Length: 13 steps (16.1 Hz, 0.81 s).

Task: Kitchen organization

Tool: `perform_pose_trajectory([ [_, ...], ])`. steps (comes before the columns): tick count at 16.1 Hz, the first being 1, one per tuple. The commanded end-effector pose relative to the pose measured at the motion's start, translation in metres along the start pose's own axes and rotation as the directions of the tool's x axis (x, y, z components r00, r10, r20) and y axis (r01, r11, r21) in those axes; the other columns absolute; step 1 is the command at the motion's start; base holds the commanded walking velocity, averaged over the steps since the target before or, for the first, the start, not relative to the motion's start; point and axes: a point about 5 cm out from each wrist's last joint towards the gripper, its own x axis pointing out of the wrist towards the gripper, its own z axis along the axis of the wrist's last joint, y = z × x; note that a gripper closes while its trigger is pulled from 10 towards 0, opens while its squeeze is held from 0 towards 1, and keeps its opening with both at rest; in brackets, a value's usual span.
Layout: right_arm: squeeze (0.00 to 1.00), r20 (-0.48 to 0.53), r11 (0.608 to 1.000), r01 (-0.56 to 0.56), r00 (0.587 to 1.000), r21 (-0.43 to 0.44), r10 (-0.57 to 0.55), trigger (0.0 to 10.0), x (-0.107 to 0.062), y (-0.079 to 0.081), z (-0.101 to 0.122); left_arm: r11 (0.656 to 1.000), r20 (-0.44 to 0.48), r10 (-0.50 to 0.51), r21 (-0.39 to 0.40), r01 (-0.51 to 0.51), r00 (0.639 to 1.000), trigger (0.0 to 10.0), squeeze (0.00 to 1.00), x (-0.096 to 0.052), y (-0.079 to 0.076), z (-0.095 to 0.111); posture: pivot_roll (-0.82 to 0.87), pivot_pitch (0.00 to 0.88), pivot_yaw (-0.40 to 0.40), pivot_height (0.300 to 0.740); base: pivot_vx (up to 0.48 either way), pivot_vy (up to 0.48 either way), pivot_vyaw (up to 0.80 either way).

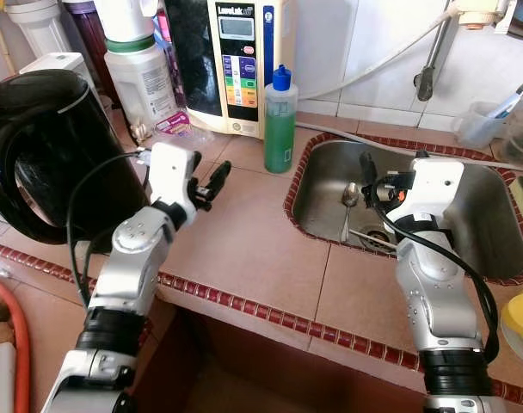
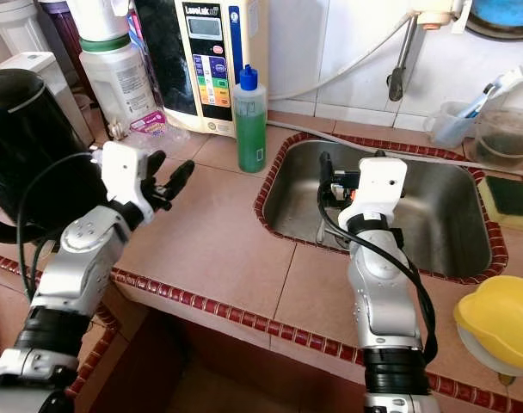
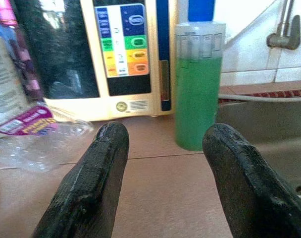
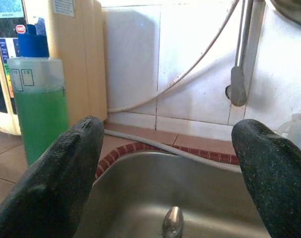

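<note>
Kitchen worktop [image 1: 261, 258], tiled, red trim; sink [image 2: 455, 219] of steel set into it.

Left hand [image 1: 208, 185]: released, fingers spread, holding nothing; we see it hovering above the bare tiles. Ahead of it and slightly toward the sink stands the green soap bottle [image 1: 279, 120], blue cap, upright on the worktop beside the sink's rim. Further ahead, against the wall, the water ioniser [image 1: 240, 64]. Just ahead on its outer side, a crumpled clear wrapper [image 3: 39, 134]. Beside the arm, the black kettle [image 1: 42, 151].

Right hand [image 1: 365, 176]: released, fingers wide, empty; poised over the sink basin. Directly below and ahead of its fingertips lies a spoon [image 1: 348, 202], bowl toward the wall, handle toward the drain [image 1: 378, 238].

Step in hand, as we judge: approach, nothing yet grasped. The spoon appears the right hand's likeliest item; the bottle the left's.

Next move, as we judge: the right hand needs to descend into the basin, centre its fingers across the spoon's thin handle, and close low against the steel.

Beyond the right arm: a yellow sponge [image 2: 511, 198] and a yellow dome-shaped object [image 2: 502, 323].
</note>
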Motion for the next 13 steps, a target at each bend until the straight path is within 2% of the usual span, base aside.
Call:
perform_pose_trajectory([
  [1,0.00,0.038,1.000,-0.003,0.999,-0.011,0.004,10.0,0.000,0.000,0.007,0.999,0.042,0.029,0.022,-0.030,0.999,10.0,0.00,-0.004,0.009,0.010,-0.23,0.008,0.091,0.740,0.000,0.000,0.00],
  [4,0.00,0.030,0.999,0.019,0.999,-0.050,-0.017,10.0,-0.002,-0.005,-0.001,0.993,0.063,0.066,0.096,-0.072,0.996,10.0,0.00,-0.007,0.009,0.012,-0.21,0.004,0.098,0.740,0.000,0.000,0.00],
  [6,0.00,0.022,1.000,0.015,1.000,-0.028,-0.014,10.0,-0.002,-0.001,-0.001,0.996,0.049,0.064,0.056,-0.067,0.997,10.0,0.00,-0.009,0.012,0.011,-0.20,0.007,0.086,0.740,0.000,0.000,0.00],
  [9,0.00,0.022,0.999,0.001,1.000,-0.039,0.000,10.0,-0.003,0.000,-0.003,0.996,0.061,0.083,0.017,-0.084,0.995,10.0,0.00,-0.010,0.012,0.011,-0.20,0.011,0.079,0.740,0.000,0.000,0.00],
  [13,0.00,-0.011,0.996,0.013,1.000,-0.087,-0.014,10.0,-0.011,-0.008,-0.012,0.985,0.072,0.098,0.134,-0.107,0.993,10.0,0.00,-0.020,-0.006,-0.003,-0.19,0.008,0.061,0.740,0.000,0.000,0.00],
])
